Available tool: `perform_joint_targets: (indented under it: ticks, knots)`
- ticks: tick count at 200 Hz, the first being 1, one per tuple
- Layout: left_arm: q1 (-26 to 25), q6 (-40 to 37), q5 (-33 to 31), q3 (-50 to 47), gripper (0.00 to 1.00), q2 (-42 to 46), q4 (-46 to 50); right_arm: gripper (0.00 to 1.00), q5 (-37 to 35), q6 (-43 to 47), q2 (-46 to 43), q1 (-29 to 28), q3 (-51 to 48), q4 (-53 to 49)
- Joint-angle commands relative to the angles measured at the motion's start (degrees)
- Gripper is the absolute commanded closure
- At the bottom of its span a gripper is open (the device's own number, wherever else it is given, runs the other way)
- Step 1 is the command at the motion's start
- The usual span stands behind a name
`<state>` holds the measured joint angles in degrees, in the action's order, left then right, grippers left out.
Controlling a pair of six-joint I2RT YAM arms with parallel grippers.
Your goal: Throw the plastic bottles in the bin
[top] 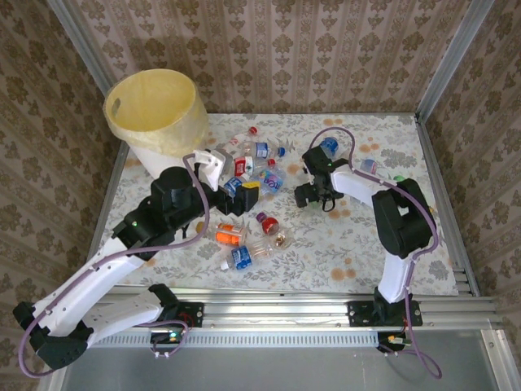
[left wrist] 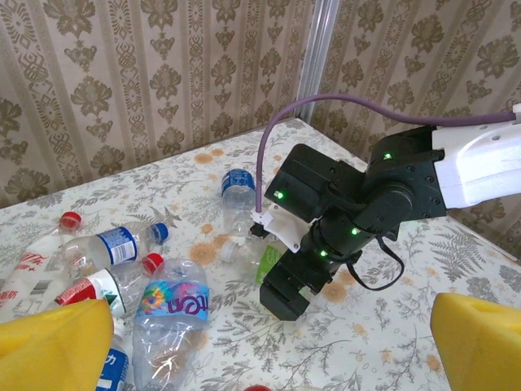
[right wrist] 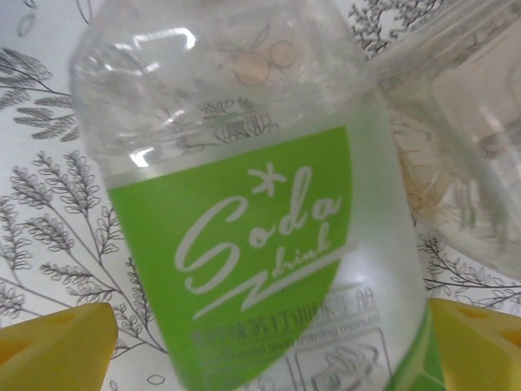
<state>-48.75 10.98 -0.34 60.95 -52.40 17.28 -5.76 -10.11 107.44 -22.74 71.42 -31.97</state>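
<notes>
Little looks done: plastic bottles (top: 241, 257) lie scattered to the near right of the bin (top: 175, 134), which stands far left with no bottle visible inside. The right gripper (right wrist: 260, 350) stands wide, a green-labelled soda bottle (right wrist: 260, 236) between its fingers but not yet pinched. The left gripper (left wrist: 269, 350) — wide, empty — hovers above the others.

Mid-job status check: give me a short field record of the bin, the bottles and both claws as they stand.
bin: upright at the far left of the table, yellow liner, no bottle seen inside
bottles: scattered mid-table between the arms
left claw: open, empty, beside the scattered bottles
right claw: fingers spread either side of the green-label bottle; cannot tell if they press it
next target: likely the green-label bottle
</notes>
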Motion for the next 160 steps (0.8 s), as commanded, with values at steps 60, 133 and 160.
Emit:
perform_joint_targets:
  ticks: [60, 133, 160]
  knots:
    - [-0.5, 0.9, -0.9, -0.8, 0.00, 0.2, -1.1, 0.21, 4.0, -1.5, 0.1, 0.1, -2.0, 2.8]
    - [-0.4, 2.1, -0.2, -1.7, 0.00, -0.8, -3.4, 0.42, 7.1, -4.7, -4.1, -1.5, -5.8, 4.4]
    - [-0.5, 3.2, 0.9, -1.9, 0.00, -2.3, -5.0, 0.46, 7.6, -5.7, -6.2, -2.4, -7.4, 5.0]
